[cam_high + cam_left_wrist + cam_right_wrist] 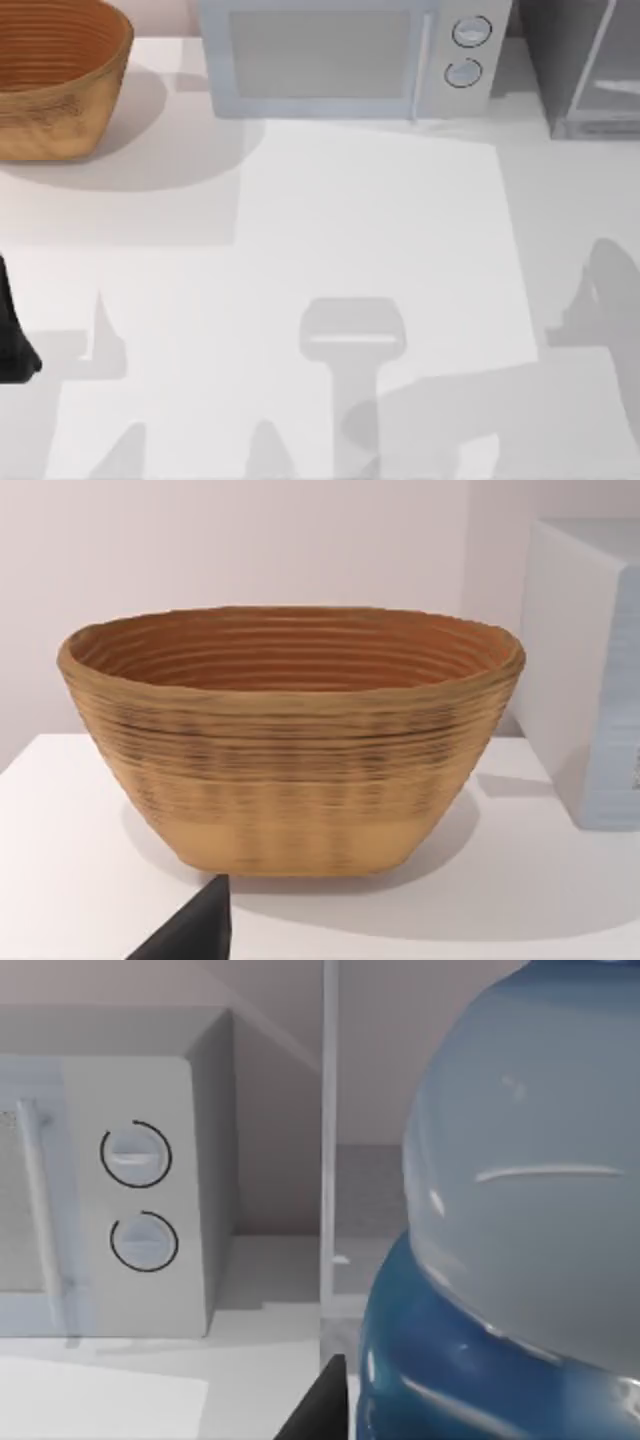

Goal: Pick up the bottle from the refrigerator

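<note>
The bottle (520,1260) looms very close in the right wrist view, with a whitish body above a blue label. A dark finger (318,1405) of my right gripper lies against its side, so the gripper is shut on the bottle. Behind it stand the refrigerator's pale frame (328,1160) and its grey inside. From above, the refrigerator (585,70) sits at the table's far right corner. My left arm (12,345) is parked at the left edge.
A woven brown basket (55,75) stands at the far left, also seen as the basket (290,740) facing the left wrist. The pale blue-grey microwave (345,55) with two round knobs sits at the back centre, beside the refrigerator.
</note>
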Motion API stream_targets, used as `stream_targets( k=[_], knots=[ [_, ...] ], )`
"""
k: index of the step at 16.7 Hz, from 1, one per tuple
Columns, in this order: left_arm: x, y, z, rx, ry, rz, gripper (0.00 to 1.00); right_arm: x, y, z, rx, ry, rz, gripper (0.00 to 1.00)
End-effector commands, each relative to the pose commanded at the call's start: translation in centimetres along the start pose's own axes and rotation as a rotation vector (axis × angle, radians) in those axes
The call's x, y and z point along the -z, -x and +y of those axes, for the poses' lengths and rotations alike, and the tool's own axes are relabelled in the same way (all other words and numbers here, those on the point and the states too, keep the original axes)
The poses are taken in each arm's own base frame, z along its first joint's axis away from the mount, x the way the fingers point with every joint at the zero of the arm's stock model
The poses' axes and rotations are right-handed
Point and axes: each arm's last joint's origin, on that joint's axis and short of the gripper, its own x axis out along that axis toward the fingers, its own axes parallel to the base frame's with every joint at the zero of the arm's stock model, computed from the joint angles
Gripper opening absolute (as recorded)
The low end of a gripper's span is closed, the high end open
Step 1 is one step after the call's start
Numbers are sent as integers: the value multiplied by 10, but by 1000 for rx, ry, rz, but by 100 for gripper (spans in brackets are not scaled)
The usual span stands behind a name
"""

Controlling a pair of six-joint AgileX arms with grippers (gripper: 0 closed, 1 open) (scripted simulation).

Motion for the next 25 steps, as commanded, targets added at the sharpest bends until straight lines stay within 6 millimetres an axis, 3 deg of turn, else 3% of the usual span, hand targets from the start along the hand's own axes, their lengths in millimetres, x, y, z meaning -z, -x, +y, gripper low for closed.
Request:
stream_targets(
  k=[5, 12, 21, 25],
  knots=[
    [0, 0, 0, 0, 0, 0, 100, 21, -11, 32, 0, 18, 31, 0],
    [0, 0, 0, 0, 0, 0, 100, 42, -7, 66, -2, 14, 12, 0],
    [0, 0, 0, 0, 0, 0, 100, 46, -5, 71, -1, 7, 4, 0],
    [0, 0, 0, 0, 0, 0, 100, 50, -21, 74, 0, -2, -7, 0]
  ],
)
